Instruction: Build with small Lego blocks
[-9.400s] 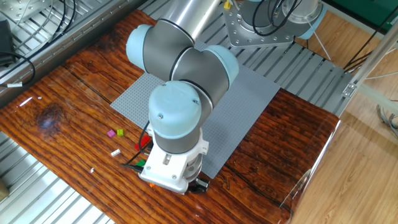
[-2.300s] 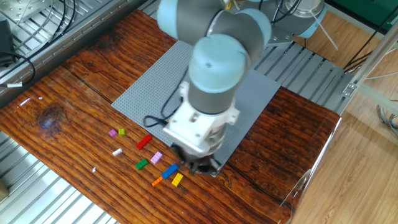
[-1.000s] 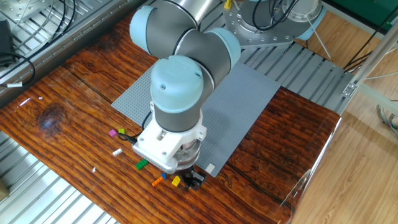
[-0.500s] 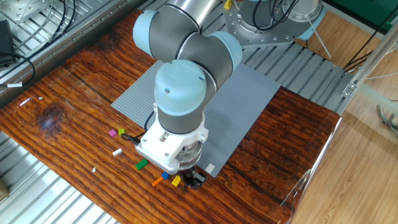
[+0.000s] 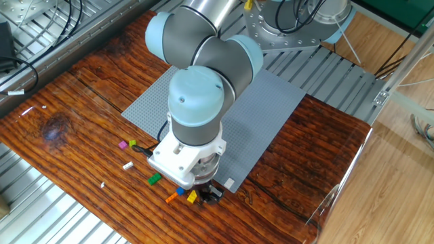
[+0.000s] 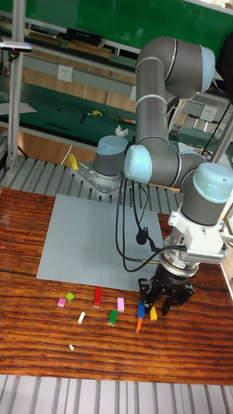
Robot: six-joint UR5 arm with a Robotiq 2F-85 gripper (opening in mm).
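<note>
Nothing has visibly moved in the last half second; two seconds back the arm stood slightly lower, and it has since risen a little and shifted a short way across. In the tall view the claw (image 6: 163, 305) hangs low at centre right, fingers spread a little, tips just beside the yellow brick (image 6: 153, 314) and blue brick (image 6: 141, 310); whether it grips either I cannot tell. Left of these lie the orange (image 6: 138, 323), green (image 6: 112, 317), pink (image 6: 120, 304), red (image 6: 98, 296), white (image 6: 81, 317), lime (image 6: 70, 296) and magenta (image 6: 61, 302) bricks.
</note>
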